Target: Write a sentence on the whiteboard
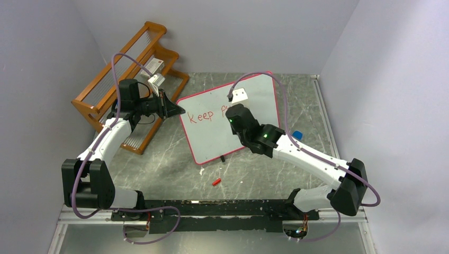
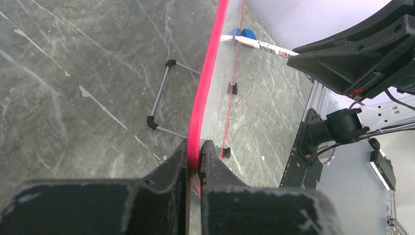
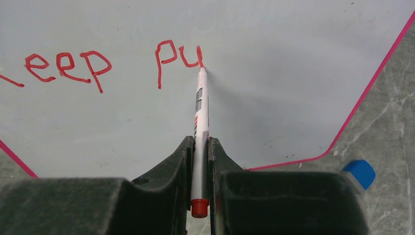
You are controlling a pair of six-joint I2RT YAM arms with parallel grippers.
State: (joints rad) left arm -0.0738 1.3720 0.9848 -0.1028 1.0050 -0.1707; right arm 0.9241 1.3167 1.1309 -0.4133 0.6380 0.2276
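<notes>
The whiteboard [image 1: 212,140] stands tilted on the table, red frame all round. My left gripper [image 1: 177,111] is shut on the frame at the board's upper left corner; in the left wrist view the red frame edge [image 2: 208,73] runs away from between the left gripper [image 2: 195,152] jaws. My right gripper [image 1: 234,117] is over the board, shut on a white marker [image 3: 200,112] with a red end. The marker tip touches the whiteboard [image 3: 274,73] at the end of the red sentence [image 3: 68,66], which reads "Keep pu" [image 1: 204,116].
A wooden rack [image 1: 122,79] stands at the back left, close behind the left arm. A red cap [image 1: 216,181] lies in front of the board. A blue object [image 1: 297,135] sits right of the board. A wire stand [image 2: 161,95] props the board from behind. Walls close in on both sides.
</notes>
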